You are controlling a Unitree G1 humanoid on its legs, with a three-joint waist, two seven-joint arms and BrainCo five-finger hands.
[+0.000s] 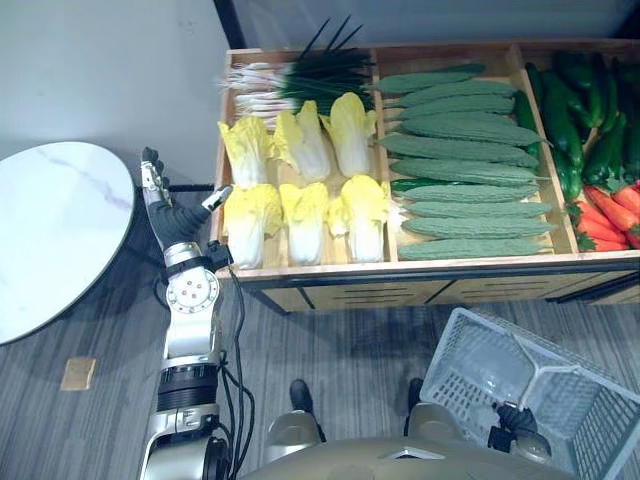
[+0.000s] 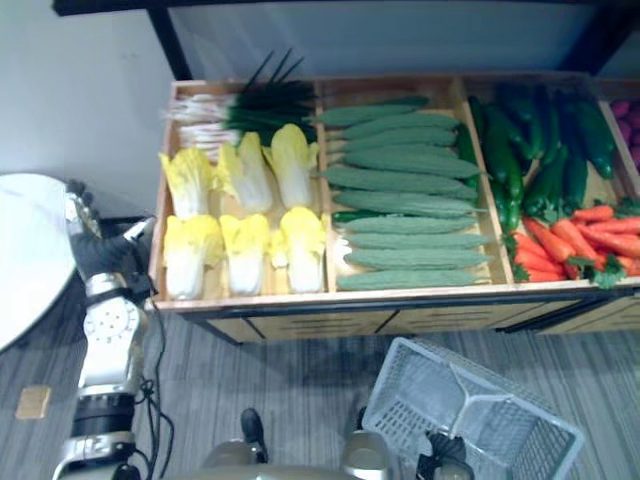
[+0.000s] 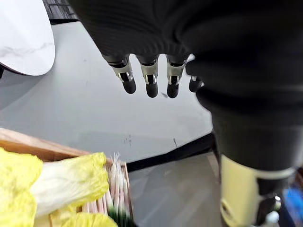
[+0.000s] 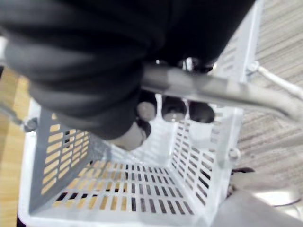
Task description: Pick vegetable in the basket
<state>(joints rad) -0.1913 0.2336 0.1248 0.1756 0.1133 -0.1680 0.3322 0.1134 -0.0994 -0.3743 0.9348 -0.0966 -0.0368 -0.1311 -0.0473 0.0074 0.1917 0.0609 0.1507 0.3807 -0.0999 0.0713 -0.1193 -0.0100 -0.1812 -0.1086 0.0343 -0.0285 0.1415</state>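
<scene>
Silver fingers [image 3: 151,78] of our left hand [image 1: 172,218] are straight and spread, apart from the thumb, and hold nothing. The hand stands at the centre left of the frame, just beside the left end of the wooden surface [image 1: 400,268], with the thumb close to the nearest cabbage [image 1: 250,222] in the front row. Our right hand [image 1: 515,418], at the lower right of the frame, has its fingers [image 4: 174,109] curled round the handle [image 4: 222,92] of the pale plastic basket [image 1: 455,365], held over the grey floor [image 1: 350,350] in front of the surface. Inside the basket we see bare slotted walls and bottom, so nothing has been picked yet. Every vegetable lies in its compartment: six yellow cabbages at the left with spring onions [image 1: 290,85] behind them, long green gourds [image 1: 465,160] in the middle, dark green vegetables [image 1: 580,110] and red vegetables [image 1: 610,215] at the right. We judge the task to be at its start: the left hand looks placed for a reach to the cabbage, and the grasp, the lift and the drop into the basket are all left to do.
</scene>
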